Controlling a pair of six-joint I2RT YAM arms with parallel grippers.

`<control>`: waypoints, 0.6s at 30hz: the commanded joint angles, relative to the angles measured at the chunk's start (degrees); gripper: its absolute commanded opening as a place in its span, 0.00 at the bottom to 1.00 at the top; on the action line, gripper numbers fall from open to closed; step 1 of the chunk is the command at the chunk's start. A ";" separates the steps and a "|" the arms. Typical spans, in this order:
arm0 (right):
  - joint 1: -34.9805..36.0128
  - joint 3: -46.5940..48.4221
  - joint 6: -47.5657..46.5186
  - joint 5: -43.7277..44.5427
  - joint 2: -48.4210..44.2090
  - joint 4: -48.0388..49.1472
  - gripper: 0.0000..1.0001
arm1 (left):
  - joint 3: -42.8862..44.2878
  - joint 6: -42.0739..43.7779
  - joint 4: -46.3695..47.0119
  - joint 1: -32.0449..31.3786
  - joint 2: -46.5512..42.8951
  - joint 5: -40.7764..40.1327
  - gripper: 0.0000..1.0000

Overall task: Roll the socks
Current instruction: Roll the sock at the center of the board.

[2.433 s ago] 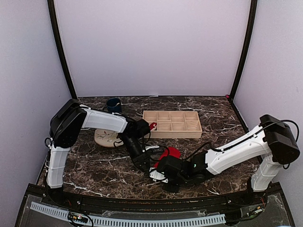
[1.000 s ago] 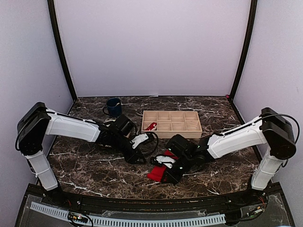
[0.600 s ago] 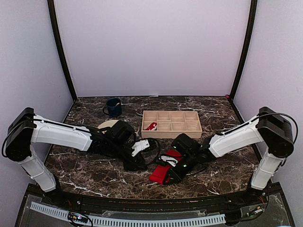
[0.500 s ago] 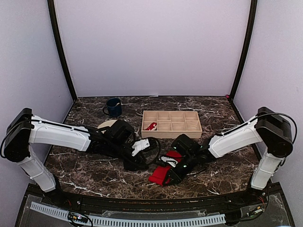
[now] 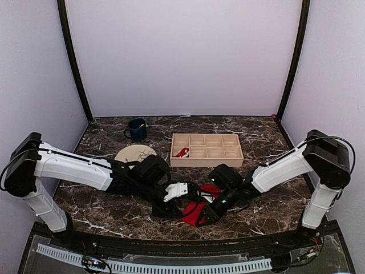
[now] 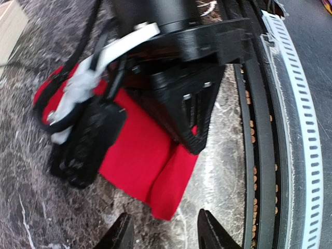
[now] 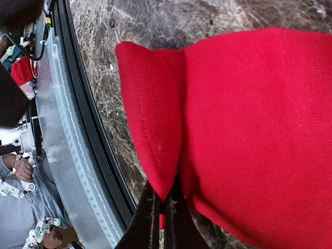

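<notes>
Red socks (image 5: 193, 212) pinched at the table's near edge, centre

The socks lie in a flat fold on the marble table (image 5: 108, 212); the right gripper (image 7: 163, 210), reaching in from the right, is clenched tight on a folded edge of them; the left gripper (image 6: 163, 233) sits just to their left, fingers apart with nothing between, the fabric's corner just beyond the tips; farther back stand a plate (image 5: 134, 153) and a wooden tray (image 5: 206, 149); farthest, a blue mug (image 5: 137, 128).
</notes>
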 commanded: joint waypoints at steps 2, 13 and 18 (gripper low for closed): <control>-0.52 -1.17 1.53 -1.20 1.29 1.23 0.00 | 1.93 5.45 -2.63 -3.86 1.54 -3.84 0.44; -1.04 -3.11 3.88 -2.12 1.16 3.38 0.00 | -2.60 11.16 3.42 -8.06 0.16 -13.28 0.36; -1.13 -3.35 4.38 -2.98 1.42 3.87 0.00 | -3.22 12.71 4.92 -8.79 1.70 -15.42 0.35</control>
